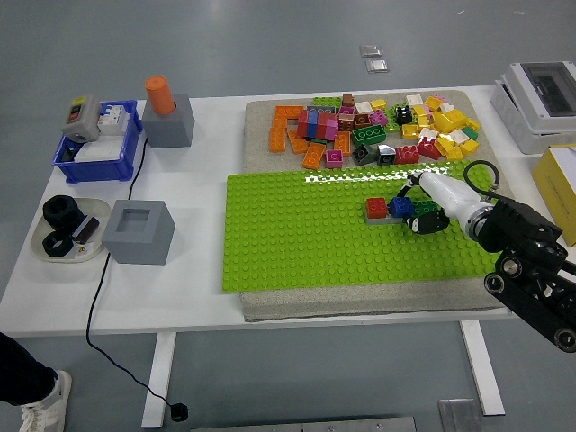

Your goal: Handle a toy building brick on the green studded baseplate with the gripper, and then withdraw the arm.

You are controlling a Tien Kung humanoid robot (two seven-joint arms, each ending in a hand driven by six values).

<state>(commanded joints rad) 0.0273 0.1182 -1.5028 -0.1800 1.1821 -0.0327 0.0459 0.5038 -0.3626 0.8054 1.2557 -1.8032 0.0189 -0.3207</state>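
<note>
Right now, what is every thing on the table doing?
Blue brick: sitting on the grey brick, right hand at it.
Red brick: beside the blue one.
Right hand: low over the green baseplate; grip unclear.
Loose brick pile: untouched, behind the baseplate.
Orange cylinder: upright in its grey block.

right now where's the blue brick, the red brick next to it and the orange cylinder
blue brick (401, 206), head view, on its studded top
red brick (377, 208), head view, on its top face
orange cylinder (161, 94), head view, on the middle of its side
</note>
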